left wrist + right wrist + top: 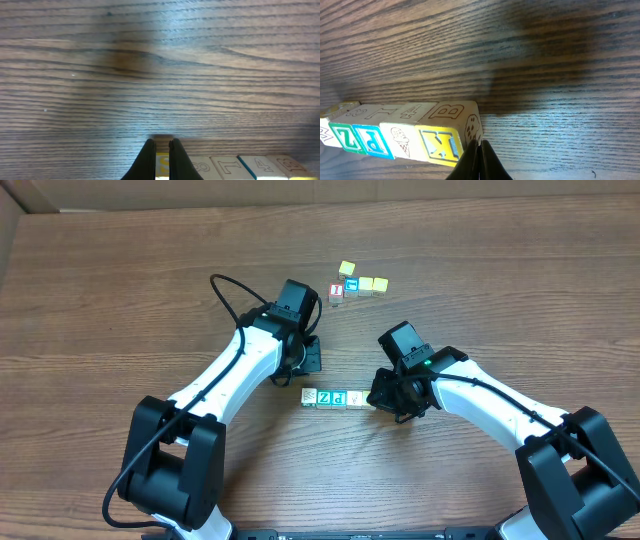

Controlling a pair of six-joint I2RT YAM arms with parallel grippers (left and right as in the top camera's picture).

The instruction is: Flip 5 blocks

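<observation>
letter blocks (335, 397) lay in a row on bench (100, 280); left jaws, right jaws both shut, empty; end block (445, 135) wanted gentle, single tipping.

Overhead: the right claw (378, 400) covers the right end of the block row (331, 398), so the end block is partly unseen. Marks on the pale blocks are too small to read.

Left wrist view: the lower edge cuts the row. Mostly side faces show, and the left claw (162, 143) masks most of a yellow-faced block (162, 165).

Right wrist view: the left edge clips the leftmost block (337, 107).
</observation>
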